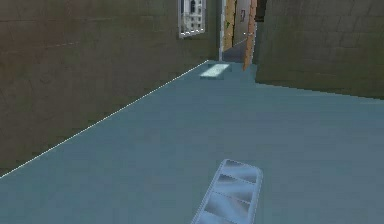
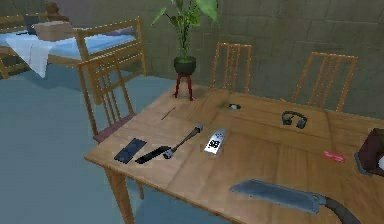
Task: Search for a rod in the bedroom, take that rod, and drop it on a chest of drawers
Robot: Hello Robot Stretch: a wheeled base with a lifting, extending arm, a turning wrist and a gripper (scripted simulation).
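The forward view is dim. The dark brown-grey walls (image 1: 90, 70) take little light, and the blue-grey floor (image 1: 150, 140) looks flat and dull. The light comes from the far end, where the open doorway (image 1: 240, 30) and the white-framed window (image 1: 192, 17) are the brightest places. A pale rectangle (image 1: 213, 71) lies on the floor before them; I cannot tell if it is light or a mat.

The arm side view is brighter. The light brown wooden table (image 2: 280, 150) is evenly lit, with only soft shadows on it. The bed with the pale blue sheet (image 2: 60, 45) is bright, while the grey stone wall (image 2: 300, 30) behind is dark.
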